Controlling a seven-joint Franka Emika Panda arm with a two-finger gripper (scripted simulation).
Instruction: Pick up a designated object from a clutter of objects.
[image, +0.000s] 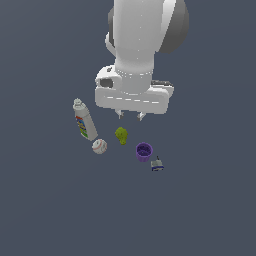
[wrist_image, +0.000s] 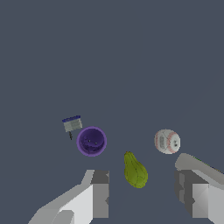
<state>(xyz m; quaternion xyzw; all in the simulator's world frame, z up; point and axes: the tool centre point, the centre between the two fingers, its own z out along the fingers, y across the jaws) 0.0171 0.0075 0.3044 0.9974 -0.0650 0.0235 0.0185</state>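
Observation:
The purple cup (image: 144, 151) stands upright on the grey floor, rim up, and the wrist view looks straight down into the cup (wrist_image: 91, 141). My gripper (image: 129, 115) hangs above the clutter, open, with nothing between its fingers (wrist_image: 100, 192). It is higher than the cup and offset toward the exterior view's left of it, closer to the yellow-green lump (image: 121, 135). In the wrist view the lump (wrist_image: 135, 171) lies between the two fingers' lines.
A white bottle (image: 85, 120) with a colourful label lies at the exterior view's left. A white red-stitched ball (image: 99, 146) rests near its lower end. A tiny grey-blue gadget (image: 157, 165) sits right beside the cup.

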